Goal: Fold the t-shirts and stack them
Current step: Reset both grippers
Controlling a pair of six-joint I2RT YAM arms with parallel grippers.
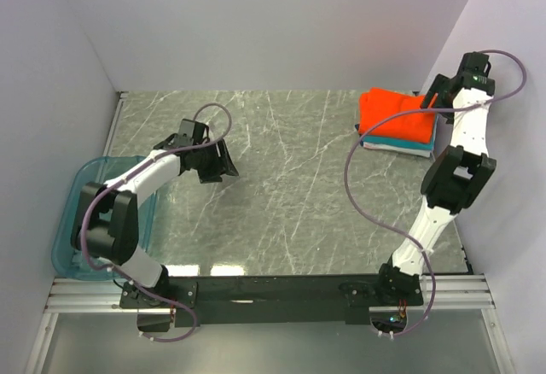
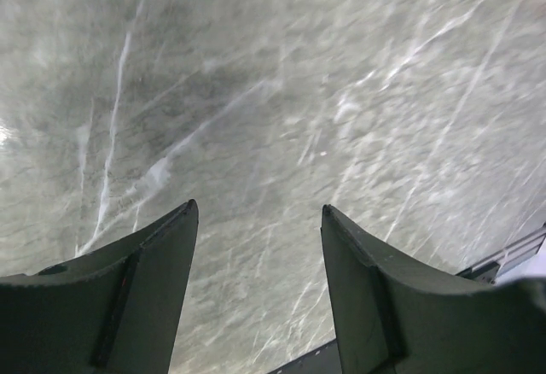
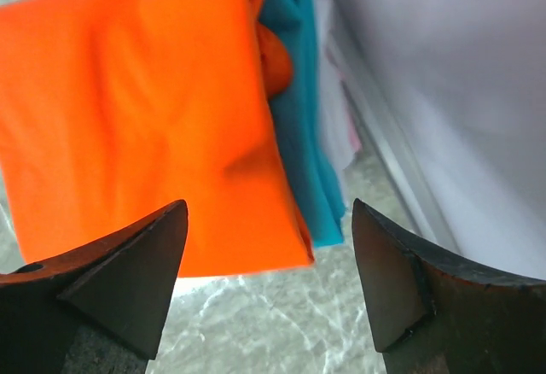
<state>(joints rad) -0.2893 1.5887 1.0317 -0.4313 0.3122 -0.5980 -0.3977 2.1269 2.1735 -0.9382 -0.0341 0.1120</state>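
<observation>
The folded orange-red t-shirt (image 1: 397,111) lies smooth on top of one stack in the far right corner of the worktop (image 1: 290,186). Under it are one teal t-shirt (image 3: 299,135) and a pale layer (image 3: 341,126), too blurred to count. The right jaws are spread and empty just above the stack's edge. The left jaws, also released, hover over the worktop well apart.
</observation>
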